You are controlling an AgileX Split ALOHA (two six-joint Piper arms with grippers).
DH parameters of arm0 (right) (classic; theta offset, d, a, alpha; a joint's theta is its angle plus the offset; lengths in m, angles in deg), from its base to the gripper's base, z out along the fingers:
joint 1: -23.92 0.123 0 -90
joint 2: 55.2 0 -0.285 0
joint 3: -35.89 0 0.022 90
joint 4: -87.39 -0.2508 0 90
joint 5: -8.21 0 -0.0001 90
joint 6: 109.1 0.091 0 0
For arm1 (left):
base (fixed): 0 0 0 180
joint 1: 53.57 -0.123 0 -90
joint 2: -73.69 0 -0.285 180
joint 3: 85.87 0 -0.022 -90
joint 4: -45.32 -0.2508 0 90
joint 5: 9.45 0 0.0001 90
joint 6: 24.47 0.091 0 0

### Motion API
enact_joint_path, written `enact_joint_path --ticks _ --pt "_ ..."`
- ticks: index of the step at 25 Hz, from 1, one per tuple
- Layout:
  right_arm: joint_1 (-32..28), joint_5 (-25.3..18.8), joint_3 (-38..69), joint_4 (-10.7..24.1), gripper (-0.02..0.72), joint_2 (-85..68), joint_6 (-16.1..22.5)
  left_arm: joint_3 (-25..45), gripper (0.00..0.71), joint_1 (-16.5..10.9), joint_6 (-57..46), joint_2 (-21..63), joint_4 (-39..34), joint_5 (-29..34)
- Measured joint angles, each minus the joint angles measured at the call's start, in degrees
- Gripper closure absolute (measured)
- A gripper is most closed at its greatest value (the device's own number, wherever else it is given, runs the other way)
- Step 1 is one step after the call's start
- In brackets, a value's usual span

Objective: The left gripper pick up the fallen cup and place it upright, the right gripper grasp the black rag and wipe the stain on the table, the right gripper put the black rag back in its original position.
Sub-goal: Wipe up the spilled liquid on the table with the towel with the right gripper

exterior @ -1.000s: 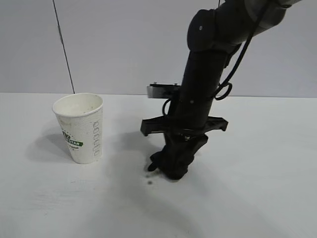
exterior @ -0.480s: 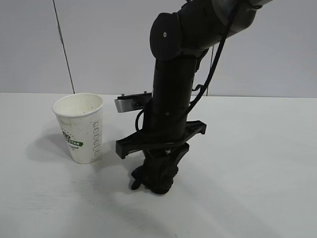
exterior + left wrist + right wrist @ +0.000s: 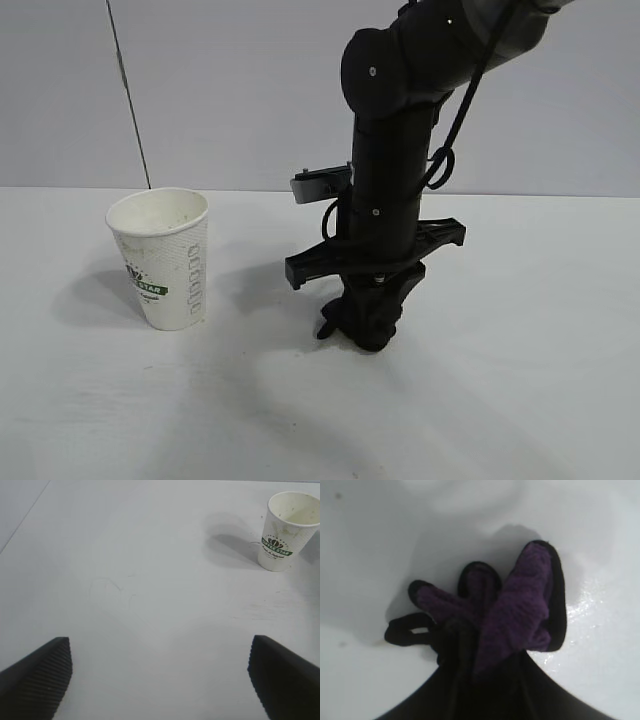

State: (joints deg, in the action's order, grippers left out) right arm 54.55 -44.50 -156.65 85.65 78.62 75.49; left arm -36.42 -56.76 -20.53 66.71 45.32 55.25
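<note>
The right hand points straight down at the middle of the white desk, its fingers clamped on the black rag, which is pressed against the desk surface. A wet sheen shows on the desk just beside the rag in the right wrist view. The cup stands upright to the left, well apart. The left hand hovers wide open, holding nothing.

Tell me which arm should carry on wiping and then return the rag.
Right. The right claw is shut on the black rag, pressing it onto the table beside the upright cup. The left claw hangs open and empty, back from the cup.
</note>
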Motion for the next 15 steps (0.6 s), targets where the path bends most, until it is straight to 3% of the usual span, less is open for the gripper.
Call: enact_joint_path --ticks 4,6,8,11,13,15 --pt "2.14 0.41 0.05 -12.4 0.554 0.0 -8.69 0.0 0.024 0.0 0.0 0.0 0.0 0.0" --pt "3.56 1.58 0.05 -15.48 0.554 0.0 -10.89 0.0 0.024 0.0 0.0 0.0 0.0 0.0" --pt "4.03 2.41 0.05 -16.32 0.554 0.0 -11.35 0.0 0.024 0.0 0.0 0.0 0.0 0.0" --pt "3.92 3.4 0.05 -13.72 0.554 0.0 -10.43 0.0 0.024 0.0 0.0 0.0 0.0 0.0" --pt "3.85 3.45 0.05 -8.71 0.554 0.0 -7.44 0.0 0.024 0.0 0.0 0.0 0.0 0.0" --pt "3.41 3.27 0.06 -1.13 0.554 0.0 -2.51 0.0 0.024 0.0 0.0 0.0 0.0 0.0"
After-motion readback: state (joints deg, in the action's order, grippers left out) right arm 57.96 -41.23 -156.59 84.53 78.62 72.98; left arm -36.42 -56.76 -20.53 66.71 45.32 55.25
